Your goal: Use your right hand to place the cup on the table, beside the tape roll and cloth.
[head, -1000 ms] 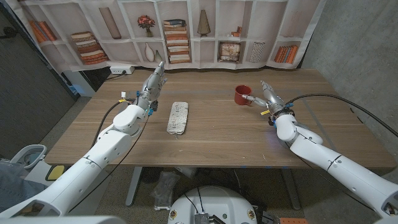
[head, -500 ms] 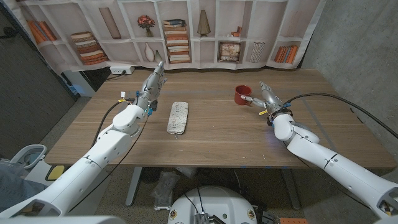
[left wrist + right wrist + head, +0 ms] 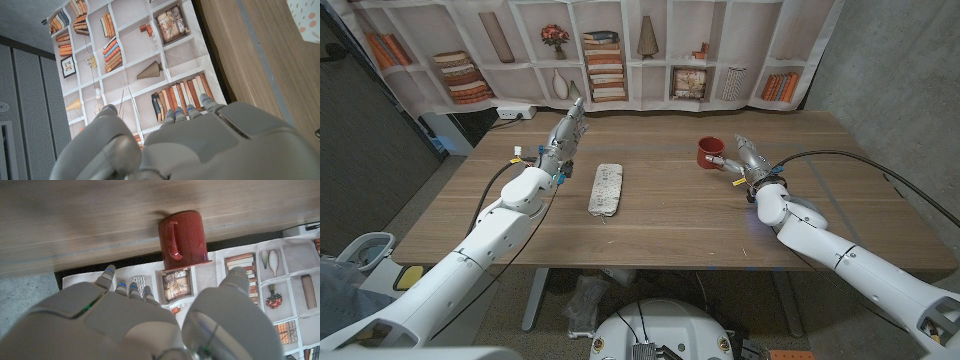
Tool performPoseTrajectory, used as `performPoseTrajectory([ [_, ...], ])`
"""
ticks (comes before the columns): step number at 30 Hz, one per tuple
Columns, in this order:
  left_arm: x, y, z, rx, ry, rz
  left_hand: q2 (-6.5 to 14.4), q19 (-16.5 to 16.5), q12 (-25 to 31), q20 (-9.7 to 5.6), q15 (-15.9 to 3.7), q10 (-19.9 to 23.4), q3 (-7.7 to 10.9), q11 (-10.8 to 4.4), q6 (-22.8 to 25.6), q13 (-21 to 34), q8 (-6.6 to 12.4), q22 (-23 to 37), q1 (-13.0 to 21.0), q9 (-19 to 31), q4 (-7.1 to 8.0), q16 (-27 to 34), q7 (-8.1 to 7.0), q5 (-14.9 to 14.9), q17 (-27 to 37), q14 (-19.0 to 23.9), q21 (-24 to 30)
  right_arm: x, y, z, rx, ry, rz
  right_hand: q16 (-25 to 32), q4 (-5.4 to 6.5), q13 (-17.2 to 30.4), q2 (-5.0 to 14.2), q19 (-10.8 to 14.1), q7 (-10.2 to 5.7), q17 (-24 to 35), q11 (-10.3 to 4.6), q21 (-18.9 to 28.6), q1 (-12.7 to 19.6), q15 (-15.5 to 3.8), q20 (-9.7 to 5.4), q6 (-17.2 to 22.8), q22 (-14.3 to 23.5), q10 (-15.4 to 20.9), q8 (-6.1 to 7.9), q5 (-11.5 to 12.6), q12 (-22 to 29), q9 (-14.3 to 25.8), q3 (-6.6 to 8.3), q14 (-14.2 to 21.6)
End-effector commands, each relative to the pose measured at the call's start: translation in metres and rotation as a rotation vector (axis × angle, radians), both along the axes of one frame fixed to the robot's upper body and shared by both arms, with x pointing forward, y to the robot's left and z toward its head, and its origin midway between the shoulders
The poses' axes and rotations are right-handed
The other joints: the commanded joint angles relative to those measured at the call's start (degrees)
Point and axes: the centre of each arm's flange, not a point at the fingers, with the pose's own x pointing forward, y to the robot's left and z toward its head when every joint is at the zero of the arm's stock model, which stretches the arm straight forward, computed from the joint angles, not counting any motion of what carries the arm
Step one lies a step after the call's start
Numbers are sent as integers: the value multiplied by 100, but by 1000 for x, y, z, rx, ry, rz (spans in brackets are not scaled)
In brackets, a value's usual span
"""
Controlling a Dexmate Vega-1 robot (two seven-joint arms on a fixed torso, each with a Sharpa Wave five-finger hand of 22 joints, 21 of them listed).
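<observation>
On the table's right half, the right hand point(image 3: 738, 155) reaches toward the cup point(image 3: 709, 152) with its fingers apart and holding nothing; in the right wrist view its fingertips point(image 3: 111, 273) and thumb stand short of the mug, with a gap of bare wood and backdrop between them. That cup point(image 3: 182, 239) is a red glazed mug, cylindrical, with a smooth glossy surface that catches light along its looped handle; it stands upright on the wooden table point(image 3: 670, 215), its handle turned toward the hand. The hand's shell is pale grey, matte plastic with rounded panels. A black cable runs from the right wrist out over the table's right side.

Farther off, near the table's middle, lies a cloth point(image 3: 606, 188), folded into a long narrow rectangle, pale with a fine speckled print, well apart from the cup. Beyond it the left hand point(image 3: 565, 134) is raised at the table's far left, fingers extended together and empty. The table has a brown, straight-grained top. Behind it hangs a printed backdrop point(image 3: 620, 50) of shelves with books and vases.
</observation>
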Motion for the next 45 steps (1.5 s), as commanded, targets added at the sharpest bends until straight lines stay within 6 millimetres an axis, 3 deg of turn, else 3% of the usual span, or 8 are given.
performPoseTrajectory([
  [1,0,-1,-1,-4,1,-4,64,-617,-10,-76,19,-24,-34,20,8,18,-17,20,6,29,5,6,-12,33,14,-215,-34,8,3,-5,2,22,-7,34,-24,6,61,35,-15,-3,-78,47,23,-62,38,76,10,1,42,38,-1,7,-47,39],
  [22,-5,-4,0,-10,-5,7,78,-607,-11,-73,17,-14,-52,21,15,18,-21,22,13,29,-2,3,-20,37,13,-208,-75,24,6,-4,36,6,18,70,-28,3,56,211,30,-8,-115,102,41,-125,20,179,8,198,37,75,48,8,-128,217],
  [45,2,-2,-1,-16,5,7,93,-598,-16,-58,21,-14,-74,23,19,18,-26,23,18,30,-8,-2,-24,39,13,-209,-124,37,14,0,14,18,4,112,-48,3,102,311,-102,-9,-168,105,128,-193,34,421,6,406,70,135,83,3,-185,475],
])
